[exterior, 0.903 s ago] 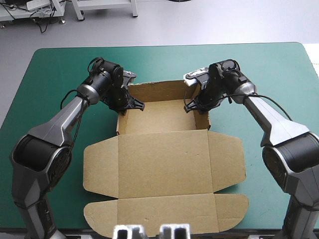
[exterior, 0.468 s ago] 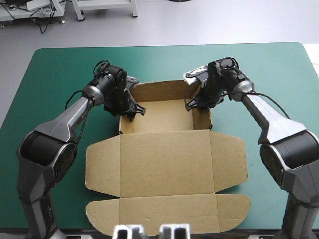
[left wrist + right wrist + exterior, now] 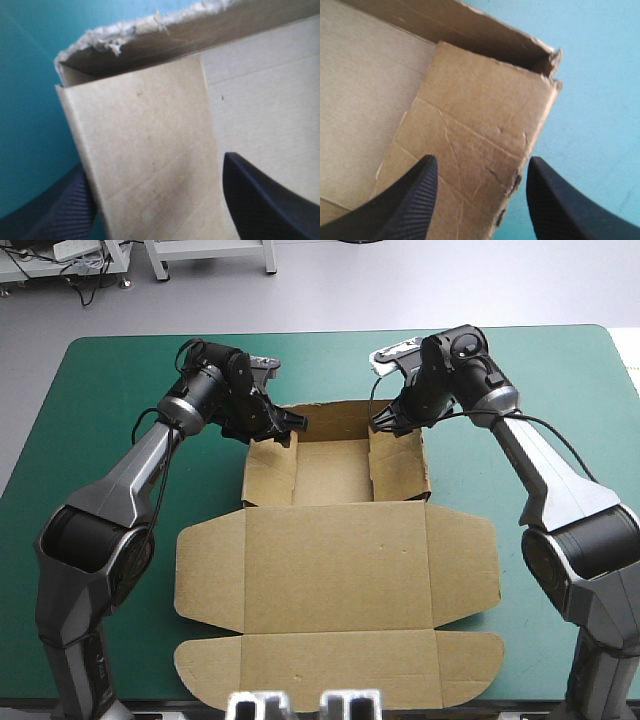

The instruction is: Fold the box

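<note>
The box [image 3: 335, 560] lies in the middle of the teal-green surface [image 3: 100, 390]. Its tray part is on the far side and its lid [image 3: 335, 665] lies flat on the near side. The far wall of the tray stands upright, but the left and right side panels slant inward over the tray floor.

Just before, both grippers were lower, down at the two side walls of the box. Now they have come up and moved toward the far corners of the box, and the side panels slant inward without them. The box itself has also shifted a little on the surface.

The left gripper [image 3: 290, 426] is above the far-left corner of the box. Its fingers [image 3: 260, 200] are wide apart, one inside the left side wall and one outside, and they grasp nothing. The right gripper [image 3: 385, 420] is above the far-right corner of the box. Its fingers [image 3: 410, 200] are also apart, with the right side wall between them but not pinched.

In my judgement the tucking of the side walls is not finished, so the tray is not yet formed and the lid is also left unfolded
</note>
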Robot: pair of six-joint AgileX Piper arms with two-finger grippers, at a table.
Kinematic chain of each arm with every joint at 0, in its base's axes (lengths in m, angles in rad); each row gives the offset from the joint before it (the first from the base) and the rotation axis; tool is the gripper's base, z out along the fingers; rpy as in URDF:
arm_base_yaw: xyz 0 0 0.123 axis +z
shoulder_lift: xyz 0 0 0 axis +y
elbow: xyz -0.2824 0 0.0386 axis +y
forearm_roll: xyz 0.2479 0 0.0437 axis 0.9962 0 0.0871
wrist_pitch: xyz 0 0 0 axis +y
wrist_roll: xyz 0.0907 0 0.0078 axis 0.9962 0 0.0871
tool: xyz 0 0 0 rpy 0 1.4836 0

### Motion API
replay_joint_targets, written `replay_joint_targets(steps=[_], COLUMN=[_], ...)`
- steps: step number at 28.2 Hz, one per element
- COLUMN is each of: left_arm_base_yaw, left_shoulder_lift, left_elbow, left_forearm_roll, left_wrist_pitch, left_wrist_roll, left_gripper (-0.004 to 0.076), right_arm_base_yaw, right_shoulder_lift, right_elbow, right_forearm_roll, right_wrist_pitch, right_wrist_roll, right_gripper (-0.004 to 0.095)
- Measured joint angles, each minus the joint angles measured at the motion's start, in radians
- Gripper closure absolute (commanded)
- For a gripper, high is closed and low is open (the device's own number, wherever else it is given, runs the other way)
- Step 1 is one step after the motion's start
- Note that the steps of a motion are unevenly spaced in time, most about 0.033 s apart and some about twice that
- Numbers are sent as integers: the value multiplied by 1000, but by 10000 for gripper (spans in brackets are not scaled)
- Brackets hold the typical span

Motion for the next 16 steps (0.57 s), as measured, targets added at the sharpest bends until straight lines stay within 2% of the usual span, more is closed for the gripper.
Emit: replay_joint_targets(steps=[5,12,16], left_arm_base_yaw=[0,0,0], left_shoulder_lift=[-67,-302,-437], left_elbow=[-91,-108,-99], left_forearm_roll=[-29,21,47], left_wrist_pitch=[3,16,16], left_wrist_roll=[52,128,147], left_gripper=[274,421,514], right_arm_base_yaw=[0,0,0], right_shoulder_lift=[-26,-143,-217], right_elbow=[-32,-35,-35], right_forearm_roll=[-16,-130,-100], right_wrist_pitch=[3,10,10], right_wrist_roll=[1,20,58], right_gripper=[399,400,403])
